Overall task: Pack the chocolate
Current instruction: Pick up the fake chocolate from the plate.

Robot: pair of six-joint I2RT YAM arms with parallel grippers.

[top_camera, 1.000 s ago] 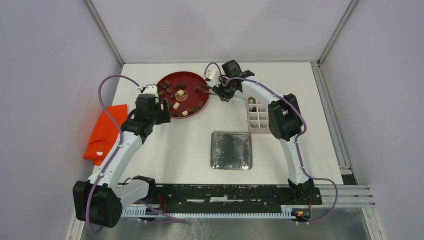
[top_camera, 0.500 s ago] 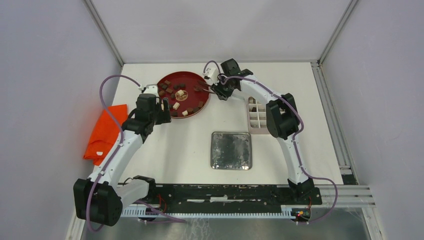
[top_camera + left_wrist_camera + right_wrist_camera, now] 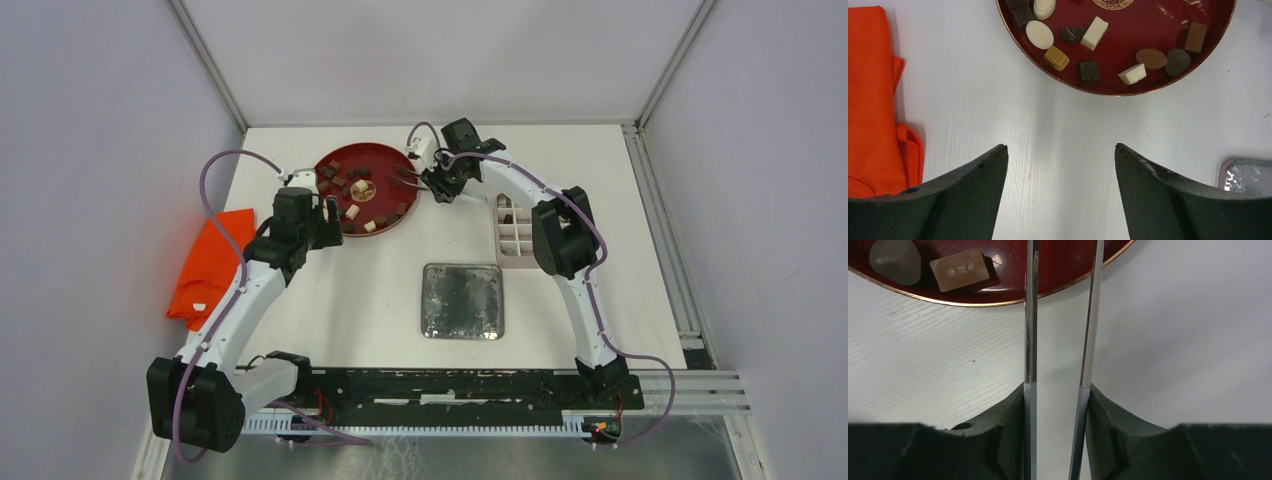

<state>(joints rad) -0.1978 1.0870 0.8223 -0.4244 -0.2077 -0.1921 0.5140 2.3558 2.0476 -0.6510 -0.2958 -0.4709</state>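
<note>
**A:** The chocolate (image 3: 352, 212) is on the red plate (image 3: 1153, 25), at the far side of the worktop (image 3: 380, 280), left of centre. The pieces are loose and point every which way. In the left wrist view the cream bar (image 3: 1095, 33) lies on a slant, its long axis running from low left to high right.

**B:** And the cream oval (image 3: 1039, 34) next to it slants the other way, high left to low right. The brown oval (image 3: 1151, 58) lies almost straight across.

**A:** Over to the right wrist view. There's a light-brown block (image 3: 959, 270) just inside the rim, long side across the picture, its right end a touch higher.

**B:** The right gripper (image 3: 1057, 390) has its jaws pinching a pair of metal tweezers (image 3: 1031, 315). The blades stand apart with nothing between them where we can see. They reach over the plate's rim, but the tips run out of that picture.

**A:** The left gripper (image 3: 1060, 150) has its jaws spread wide and holds nothing. It's over bare worktop, just short of the plate's near rim.

**B:** There's an orange cloth (image 3: 873, 100) off to its left. The pale grid box (image 3: 512, 240) sits to the right, partly under the right arm. A silvery square lid (image 3: 462, 301) lies nearer the bases.
</note>
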